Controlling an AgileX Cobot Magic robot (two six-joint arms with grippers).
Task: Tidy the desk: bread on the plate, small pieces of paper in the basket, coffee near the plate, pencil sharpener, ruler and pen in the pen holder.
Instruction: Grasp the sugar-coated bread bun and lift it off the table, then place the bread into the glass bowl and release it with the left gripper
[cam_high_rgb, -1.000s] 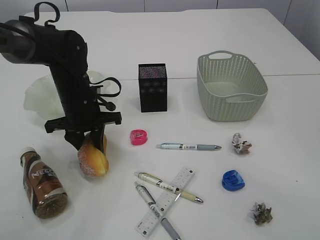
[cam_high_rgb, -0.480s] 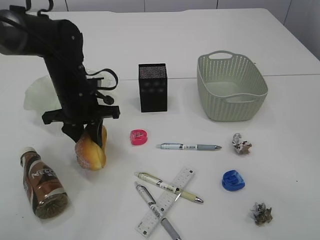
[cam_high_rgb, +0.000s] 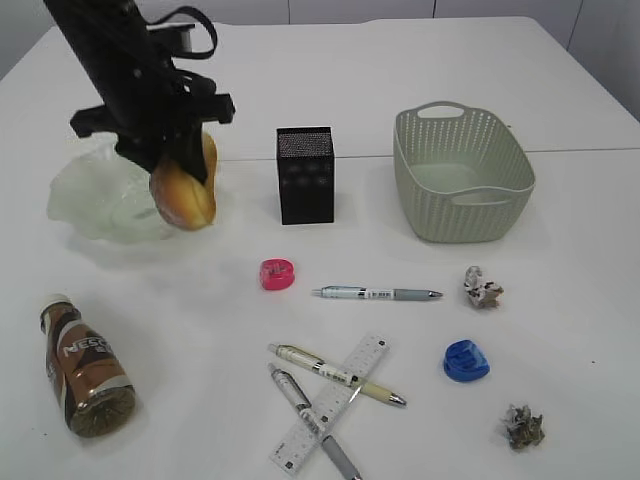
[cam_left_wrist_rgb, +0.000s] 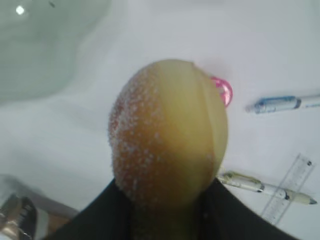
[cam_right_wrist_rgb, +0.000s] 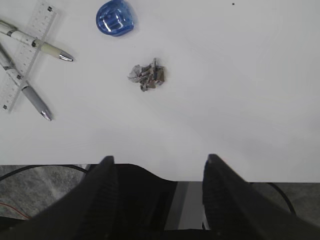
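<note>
You had the left gripper (cam_high_rgb: 180, 165) clamped on the bread (cam_high_rgb: 184, 190); it hung at the plate's (cam_high_rgb: 85, 200) three o'clock edge, needing centring before release. The right gripper (cam_right_wrist_rgb: 157, 172) stood apart, empty.

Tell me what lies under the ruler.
Two pens lie crossed with the ruler. The cream pen lies over it; the grey pen passes beneath it, its middle showing through the clear plastic. Otherwise only the white desk is below.
</note>
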